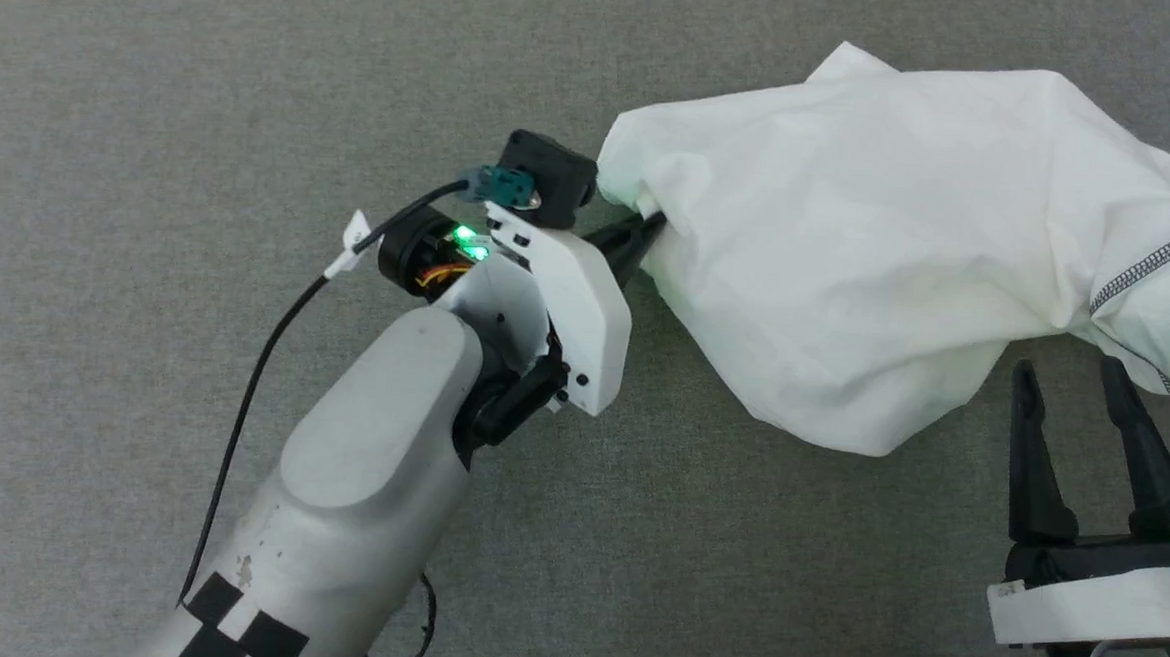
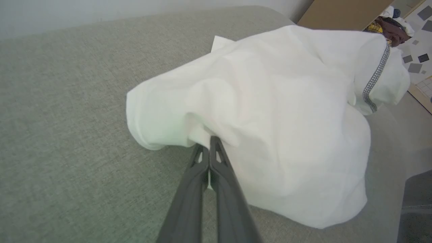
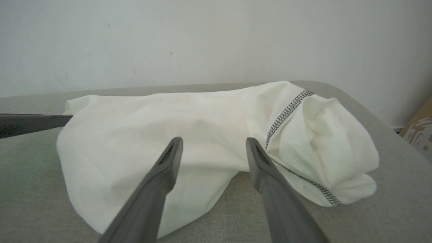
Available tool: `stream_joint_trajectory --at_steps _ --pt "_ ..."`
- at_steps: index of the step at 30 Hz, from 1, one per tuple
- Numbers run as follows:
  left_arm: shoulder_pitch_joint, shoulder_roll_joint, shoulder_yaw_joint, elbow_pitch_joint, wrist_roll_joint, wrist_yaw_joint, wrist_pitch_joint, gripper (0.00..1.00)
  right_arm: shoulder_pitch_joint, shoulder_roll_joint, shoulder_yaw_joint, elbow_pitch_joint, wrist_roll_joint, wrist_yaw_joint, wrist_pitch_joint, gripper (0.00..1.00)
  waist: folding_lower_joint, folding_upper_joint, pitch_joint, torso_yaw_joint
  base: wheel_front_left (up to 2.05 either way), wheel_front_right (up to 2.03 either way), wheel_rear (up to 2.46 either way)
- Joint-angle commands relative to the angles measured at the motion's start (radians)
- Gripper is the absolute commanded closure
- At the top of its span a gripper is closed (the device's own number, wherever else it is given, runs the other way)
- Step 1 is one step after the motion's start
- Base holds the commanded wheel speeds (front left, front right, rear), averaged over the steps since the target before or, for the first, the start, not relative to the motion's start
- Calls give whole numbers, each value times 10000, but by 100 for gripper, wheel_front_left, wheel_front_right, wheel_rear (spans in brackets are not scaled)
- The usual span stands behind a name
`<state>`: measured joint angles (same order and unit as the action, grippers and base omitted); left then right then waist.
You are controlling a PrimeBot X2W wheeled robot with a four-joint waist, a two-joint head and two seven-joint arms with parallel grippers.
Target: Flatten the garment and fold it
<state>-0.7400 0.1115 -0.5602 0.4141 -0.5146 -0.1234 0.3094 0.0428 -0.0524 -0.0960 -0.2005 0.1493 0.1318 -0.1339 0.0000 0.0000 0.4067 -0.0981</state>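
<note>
The garment (image 1: 851,212) is a crumpled white T-shirt with dark zigzag stitching, lying bunched on the grey fabric surface at the upper right of the head view. My left gripper (image 1: 650,230) reaches in from the left and is shut on a fold at the garment's left edge. In the left wrist view the two fingers meet, pinching the garment (image 2: 270,118) at their tips (image 2: 210,141). My right gripper (image 1: 1068,379) stands open at the lower right, just short of the garment's near edge. Its fingertips frame the garment (image 3: 202,111) in the right wrist view, gripper (image 3: 214,143) holding nothing.
The grey cloth-covered surface (image 1: 206,98) stretches bare to the left and front. A pale wall (image 3: 216,40) runs behind it. Past the surface's rounded far corner stand a cardboard box (image 2: 337,13) and patterned floor tiles (image 2: 416,64). A black cable (image 1: 263,352) hangs along my left arm.
</note>
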Motion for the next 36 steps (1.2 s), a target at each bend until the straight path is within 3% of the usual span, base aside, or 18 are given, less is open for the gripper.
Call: stream_joint_trajectory --at_steps 1,4,12,17,23,35,36 --pt "-147 9 171 -129 -97 45 -283 100 -21 22 -25 45 12 -11 -33 0 0 0 -273 166 0 0 0" --pt "-384 313 504 -366 -71 173 -554 100 -10 22 -38 53 -7 -11 -4 0 0 0 -557 285 0 0 0" --pt "-1647 2091 1543 -1449 211 383 -227 100 137 22 -180 141 20 -11 67 0 0 0 -1198 533 0 0 0" --pt "-2428 2851 1872 -2036 456 459 127 100 153 22 -153 231 95 -11 27 0 0 0 -1301 564 0 0 0" --pt "-2558 3584 1862 -1619 935 520 276 100 53 22 25 309 132 -11 -7 0 0 0 -1112 462 0 0 0" --pt "-1556 3662 1994 201 638 664 -346 100 -333 22 155 262 3 -11 71 0 0 0 -188 89 0 0 0" --pt "-1559 3627 2015 297 602 675 -416 76 -352 22 137 249 -11 -11 81 0 0 0 -141 92 0 0 0"
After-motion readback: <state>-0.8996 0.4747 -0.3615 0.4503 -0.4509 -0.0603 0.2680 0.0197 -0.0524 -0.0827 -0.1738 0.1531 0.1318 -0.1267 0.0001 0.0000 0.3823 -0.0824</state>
